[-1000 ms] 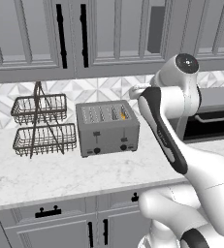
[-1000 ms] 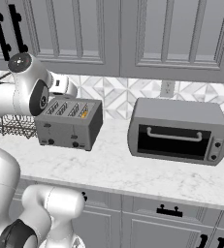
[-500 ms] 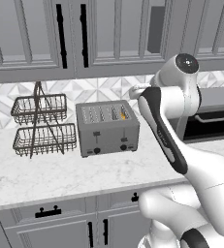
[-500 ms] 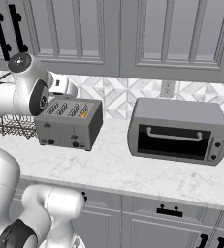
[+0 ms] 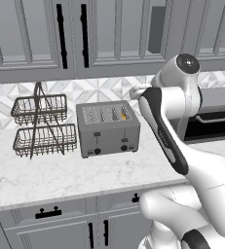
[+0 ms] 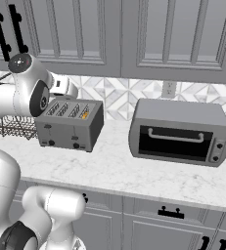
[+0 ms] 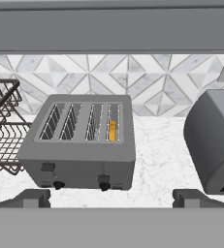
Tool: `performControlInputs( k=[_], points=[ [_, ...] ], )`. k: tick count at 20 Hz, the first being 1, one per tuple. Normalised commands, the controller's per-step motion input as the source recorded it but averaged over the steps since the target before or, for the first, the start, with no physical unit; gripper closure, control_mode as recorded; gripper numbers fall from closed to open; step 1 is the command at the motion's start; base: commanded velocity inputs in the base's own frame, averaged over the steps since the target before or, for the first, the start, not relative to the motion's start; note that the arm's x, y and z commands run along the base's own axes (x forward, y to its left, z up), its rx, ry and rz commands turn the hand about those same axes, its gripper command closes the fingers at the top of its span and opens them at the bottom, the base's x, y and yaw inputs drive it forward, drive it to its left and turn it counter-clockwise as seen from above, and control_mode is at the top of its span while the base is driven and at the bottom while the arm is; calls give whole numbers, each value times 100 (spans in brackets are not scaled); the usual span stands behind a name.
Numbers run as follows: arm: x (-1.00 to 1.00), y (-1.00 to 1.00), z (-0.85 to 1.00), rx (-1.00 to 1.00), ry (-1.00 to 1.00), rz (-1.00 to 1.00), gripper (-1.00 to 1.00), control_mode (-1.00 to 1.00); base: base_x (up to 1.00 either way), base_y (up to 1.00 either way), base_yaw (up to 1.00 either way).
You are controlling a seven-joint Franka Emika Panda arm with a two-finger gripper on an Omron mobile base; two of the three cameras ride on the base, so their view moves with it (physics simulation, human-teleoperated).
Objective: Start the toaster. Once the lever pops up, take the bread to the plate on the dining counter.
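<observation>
The toaster [image 5: 108, 129] stands on the marble worktop [image 5: 60, 177], wire basket rack [image 5: 41, 126] just left of it, toaster oven [image 6: 180, 132] to its right; the bread [image 7: 112, 130] sits in its rightmost slot. The gripper [image 7: 111, 197] hovers before the toaster, spread wide, holding nothing

We see even, soft light with no clear source and no glare on any surface. Shadows are faint: a pale one lies under the toaster [image 5: 108, 129] on the marble worktop [image 5: 60, 177]. All three views look slightly soft and low in detail, and the wire basket [image 5: 42, 125] breaks into jagged lines. We notice no bending at the edges.
</observation>
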Motion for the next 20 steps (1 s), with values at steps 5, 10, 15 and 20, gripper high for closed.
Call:
performControlInputs(
  k=[5,10,15,20],
  points=[
    [0,0,0,0,0,0,-100,-100,0,0,0],
    [0,0,0,0,0,0,-100,-100,0,0,0],
    [0,0,0,0,0,0,-100,-100,0,0,0],
    [0,0,0,0,0,0,-100,-100,0,0,0]
  ],
)
